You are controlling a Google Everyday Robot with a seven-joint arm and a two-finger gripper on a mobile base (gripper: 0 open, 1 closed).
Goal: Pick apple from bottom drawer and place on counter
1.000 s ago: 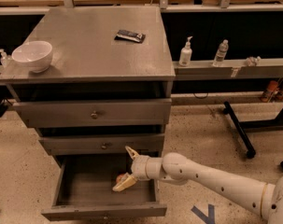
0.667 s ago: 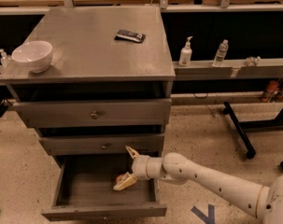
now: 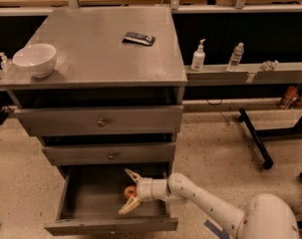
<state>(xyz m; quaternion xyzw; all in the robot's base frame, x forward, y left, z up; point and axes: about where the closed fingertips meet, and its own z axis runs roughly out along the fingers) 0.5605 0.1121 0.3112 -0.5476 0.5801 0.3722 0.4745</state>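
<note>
The bottom drawer [image 3: 80, 222] is pulled open at the foot of the grey cabinet. The apple [image 3: 129, 191], small and red with orange patches, lies inside it toward the right. My gripper [image 3: 130, 191] reaches into the drawer from the right, its two pale fingers open and spread above and below the apple, around it. The counter [image 3: 95, 49] is the flat grey top of the cabinet.
A white bowl [image 3: 35, 59] sits at the counter's left edge and a dark flat packet [image 3: 139, 38] near its back right. The two upper drawers are closed. A ledge with bottles [image 3: 198, 57] runs to the right; black stand legs [image 3: 255, 138] lie on the floor.
The apple now shows between my open fingers; the gripper has moved lower.
</note>
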